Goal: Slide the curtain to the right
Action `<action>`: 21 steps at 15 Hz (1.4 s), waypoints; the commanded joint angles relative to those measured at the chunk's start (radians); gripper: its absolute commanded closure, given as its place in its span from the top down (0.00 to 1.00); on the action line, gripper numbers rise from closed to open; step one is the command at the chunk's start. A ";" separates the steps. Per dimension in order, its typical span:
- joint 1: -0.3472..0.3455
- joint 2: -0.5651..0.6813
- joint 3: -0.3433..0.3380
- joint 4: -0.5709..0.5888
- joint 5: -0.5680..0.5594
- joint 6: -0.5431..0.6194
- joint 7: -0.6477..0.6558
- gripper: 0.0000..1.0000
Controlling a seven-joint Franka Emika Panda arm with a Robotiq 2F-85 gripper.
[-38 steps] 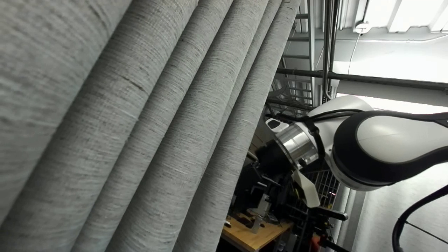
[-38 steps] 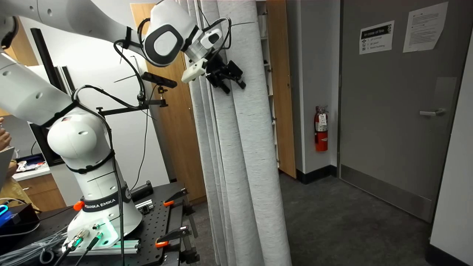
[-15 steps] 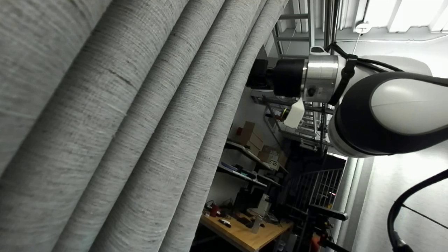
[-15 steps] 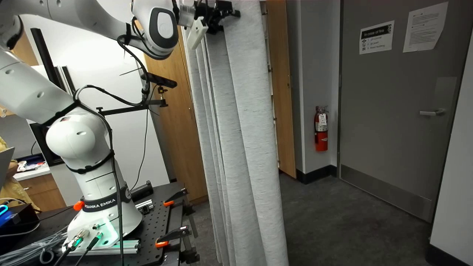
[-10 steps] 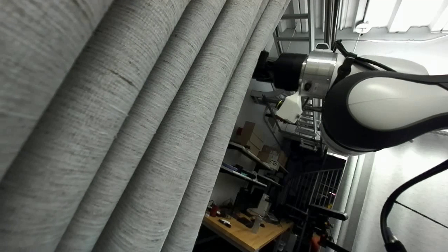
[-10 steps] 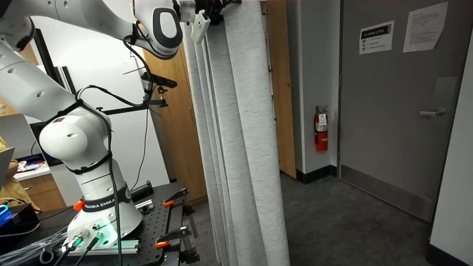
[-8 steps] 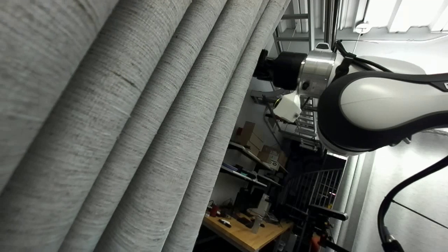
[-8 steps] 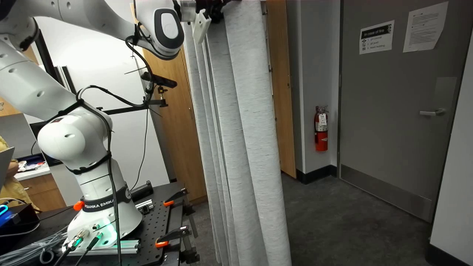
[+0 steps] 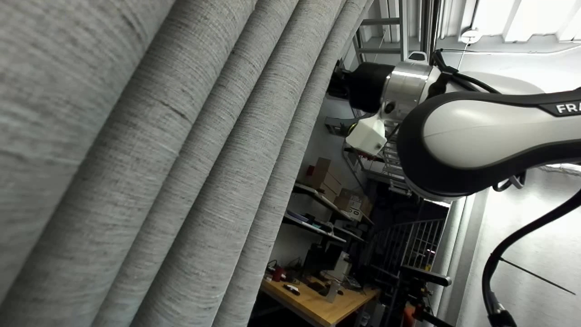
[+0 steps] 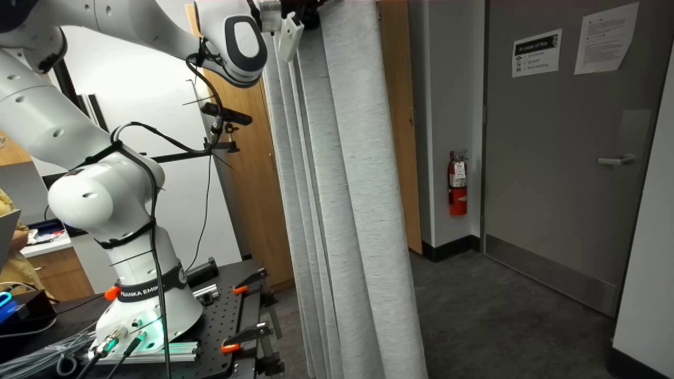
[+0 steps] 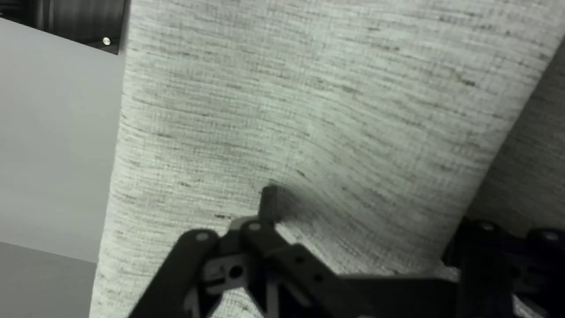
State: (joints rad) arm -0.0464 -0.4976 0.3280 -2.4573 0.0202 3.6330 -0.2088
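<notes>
The light-grey pleated curtain (image 9: 218,172) fills the left half of an exterior view. It hangs in long folds beyond the arm in an exterior view (image 10: 363,184) and fills most of the wrist view (image 11: 309,101). My black gripper (image 9: 337,79) is high up against the curtain's near edge. In an exterior view the gripper (image 10: 308,13) is partly cut off by the top border. In the wrist view the gripper's fingers (image 11: 362,216) stand wide apart, with a curtain fold between them. The left finger presses into the cloth; the right finger is dark and partly hidden by the fold's edge.
A camera on a bracket (image 10: 226,113) stands beside the arm. Wooden cabinet doors (image 10: 400,131) are behind the curtain. A red fire extinguisher (image 10: 458,184) and a grey door (image 10: 558,173) are to the right. A wooden desk (image 9: 317,304) lies beyond the curtain.
My gripper has risen along the curtain and turned from pointing down to facing into it. Most recently the arm has pushed slightly further in, and the curtain's lower edge has swung slightly outward.
</notes>
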 commanded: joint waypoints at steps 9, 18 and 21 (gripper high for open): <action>-0.144 -0.012 0.127 0.017 0.098 -0.016 -0.016 0.00; 0.181 -0.041 -0.400 0.191 -0.208 -0.308 -0.037 0.00; 0.256 -0.027 -0.569 0.277 -0.207 -0.398 -0.070 0.00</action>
State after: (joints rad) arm 0.1276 -0.5385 -0.0994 -2.2878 -0.1721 3.3228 -0.2376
